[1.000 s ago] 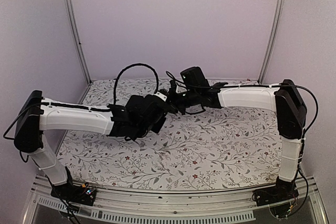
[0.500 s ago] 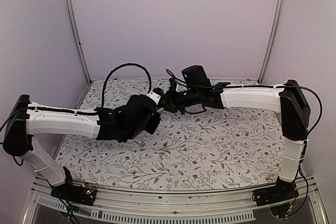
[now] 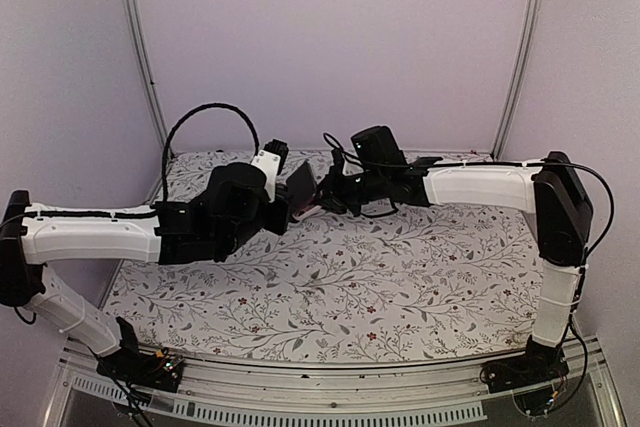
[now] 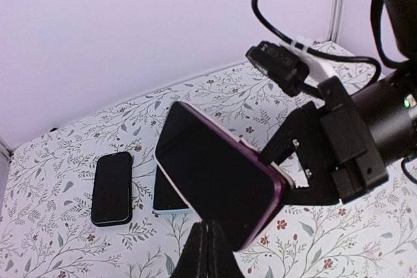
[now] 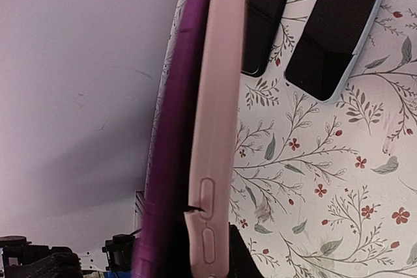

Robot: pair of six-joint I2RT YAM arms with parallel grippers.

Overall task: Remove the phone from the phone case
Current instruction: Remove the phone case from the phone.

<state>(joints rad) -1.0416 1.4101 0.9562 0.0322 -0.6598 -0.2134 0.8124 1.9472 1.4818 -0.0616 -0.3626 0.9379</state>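
My right gripper (image 3: pixel 325 193) is shut on the phone case (image 5: pixel 215 128), a pink shell with raised button covers, and holds it on edge above the table. The phone (image 5: pixel 171 135) has a purple rim and a dark screen and stands a little apart from the pink shell along their long edge. In the left wrist view the phone (image 4: pixel 218 177) faces the camera with its screen, and pink shows behind its right edge. My left gripper (image 4: pixel 206 226) is shut and empty, just to the left of the phone, not touching it. It also shows in the top view (image 3: pixel 284 209).
Two more phones lie flat at the back left of the floral table (image 3: pixel 400 277): a black one (image 4: pixel 112 188) (image 5: pixel 264 27) and one with a pale blue rim (image 4: pixel 163 200) (image 5: pixel 333 36), partly hidden behind the held phone. Metal posts stand at the back corners.
My left arm has drawn back to the left, away from the right gripper. The phone and case now show in the gap between the two grippers. The right arm has hardly moved.
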